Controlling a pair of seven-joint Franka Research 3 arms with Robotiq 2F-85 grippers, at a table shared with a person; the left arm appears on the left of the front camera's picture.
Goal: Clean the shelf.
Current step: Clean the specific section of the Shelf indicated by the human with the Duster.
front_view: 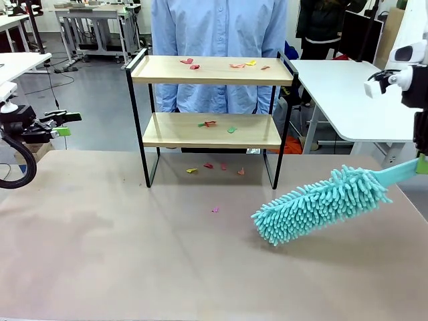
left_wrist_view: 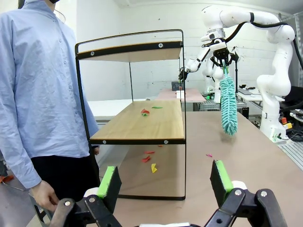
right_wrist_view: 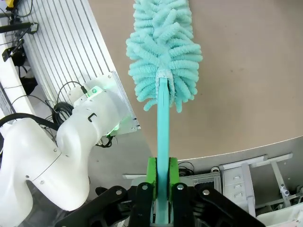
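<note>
Shelf (front_view: 160,70) stood at the surface's far middle, scraps (front_view: 208,124) on both boards. Right gripper (right_wrist_view: 161,171) had jaws clamped on the duster (front_view: 321,204) handle; left gripper (front_view: 65,124) had jaws apart. Advised: sweep the top board first, with light outward strokes.

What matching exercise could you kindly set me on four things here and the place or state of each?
1 duster
2 left gripper
3 shelf
4 person

a jaws open, empty
b standing behind the shelf
c gripped by the right gripper
d coloured scraps on both boards

Pairs: 1-c, 2-a, 3-d, 4-b
</note>
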